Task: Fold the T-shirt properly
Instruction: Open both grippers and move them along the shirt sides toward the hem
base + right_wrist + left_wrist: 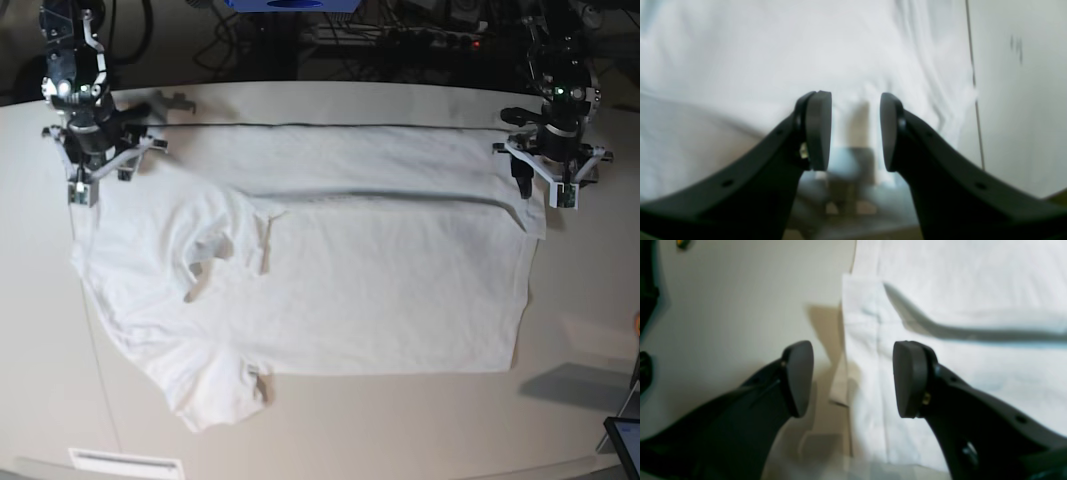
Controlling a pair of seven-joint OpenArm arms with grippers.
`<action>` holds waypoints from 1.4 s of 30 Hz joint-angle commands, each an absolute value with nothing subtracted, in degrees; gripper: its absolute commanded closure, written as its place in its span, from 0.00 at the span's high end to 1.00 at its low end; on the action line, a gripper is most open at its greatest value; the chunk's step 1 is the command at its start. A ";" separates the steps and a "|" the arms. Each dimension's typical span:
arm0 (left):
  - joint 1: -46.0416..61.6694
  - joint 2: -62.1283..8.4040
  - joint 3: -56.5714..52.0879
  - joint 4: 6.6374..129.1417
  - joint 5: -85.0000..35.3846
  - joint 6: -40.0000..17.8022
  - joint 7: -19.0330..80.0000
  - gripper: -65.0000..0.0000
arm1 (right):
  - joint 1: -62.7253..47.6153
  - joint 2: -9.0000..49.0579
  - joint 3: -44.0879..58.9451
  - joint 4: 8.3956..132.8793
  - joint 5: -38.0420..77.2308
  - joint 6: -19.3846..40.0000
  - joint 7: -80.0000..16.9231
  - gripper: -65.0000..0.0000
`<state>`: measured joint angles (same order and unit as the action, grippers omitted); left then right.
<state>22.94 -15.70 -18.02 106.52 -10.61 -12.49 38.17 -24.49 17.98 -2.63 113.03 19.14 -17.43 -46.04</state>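
The white T-shirt [380, 270] lies spread on the off-white table [580, 330], collar to the left and bottom hem to the right, with a long crease across its upper part. My left gripper [540, 192] hovers at the shirt's upper right corner. In the left wrist view it [853, 380] is open and empty, and the shirt's hemmed edge [867, 340] lies between the fingers. My right gripper [100, 180] is at the shirt's upper left corner. In the right wrist view it [853, 131] is open and empty just over the fabric [773, 60].
A thin dark seam [320, 125] runs front to back on the table along the left side of the shirt and shows in the right wrist view [973, 83]. Cables and equipment [400, 35] sit beyond the far edge. A dark object [625, 440] is at the front right corner.
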 commanded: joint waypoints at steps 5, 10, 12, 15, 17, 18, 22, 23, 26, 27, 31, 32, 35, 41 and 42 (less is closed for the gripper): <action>20.97 -15.69 -20.62 108.44 -10.95 -12.26 36.79 0.57 | -21.32 18.59 -0.13 113.98 18.77 -17.54 -47.08 0.35; 14.90 -15.96 -22.99 107.03 -10.86 -12.35 40.84 0.57 | -13.85 19.47 3.12 113.54 18.86 -16.92 -47.16 0.35; 11.65 -16.22 -23.16 106.33 -10.51 -12.35 44.44 0.57 | -10.15 20.62 3.56 111.87 18.95 -13.14 -47.08 0.35; 8.75 -16.84 -23.16 105.98 -10.42 -12.35 46.02 0.57 | -4.00 20.97 5.41 107.30 18.95 -4.53 -46.90 0.36; 7.96 -17.63 -23.08 105.01 -10.42 -12.35 46.02 0.57 | 0.48 20.62 7.78 103.34 18.86 -0.04 -47.16 0.36; 6.90 -17.89 -22.99 103.96 -10.42 -12.35 45.93 0.57 | 2.86 20.62 8.48 101.23 19.03 1.54 -47.16 0.36; 2.59 -19.65 -22.73 97.36 -10.33 -12.35 45.93 0.57 | 9.10 19.38 10.33 95.08 19.03 4.18 -47.25 0.36; 1.63 -20.26 -22.73 95.43 -10.33 -12.35 45.93 0.57 | 10.07 19.38 10.77 93.58 19.03 4.70 -47.16 0.36; -1.19 -22.55 -22.73 90.51 -10.33 -12.35 45.76 0.57 | 15.78 18.24 12.18 86.02 19.03 5.49 -46.90 0.36; -1.89 -23.16 -22.64 89.36 -10.33 -12.44 45.14 0.57 | 17.80 17.98 12.88 82.68 19.03 5.85 -46.81 0.36; -3.74 -25.89 -22.02 84.70 -10.33 -12.62 39.52 0.57 | 26.15 17.89 16.22 69.58 19.12 12.97 -46.55 0.36; -4.18 -26.68 -20.88 83.56 -10.33 -13.23 38.46 0.57 | 27.56 17.89 16.92 67.38 19.12 14.81 -45.76 0.36; -6.55 -29.58 -16.57 78.90 -10.33 -14.64 37.76 0.57 | 32.57 18.24 17.36 59.21 18.86 16.40 -43.47 0.36; -13.14 -29.49 -14.64 70.20 -10.33 -14.73 37.58 0.57 | 39.60 19.91 17.27 40.40 18.95 16.75 -37.32 0.58; -13.49 -29.41 -14.64 70.11 -10.33 -14.73 37.58 0.57 | 39.87 20.00 17.27 39.08 18.95 16.84 -36.26 0.59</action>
<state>-12.19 -28.08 -14.24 69.10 -10.31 -15.05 38.96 37.76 19.22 17.19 38.17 18.02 16.34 -37.50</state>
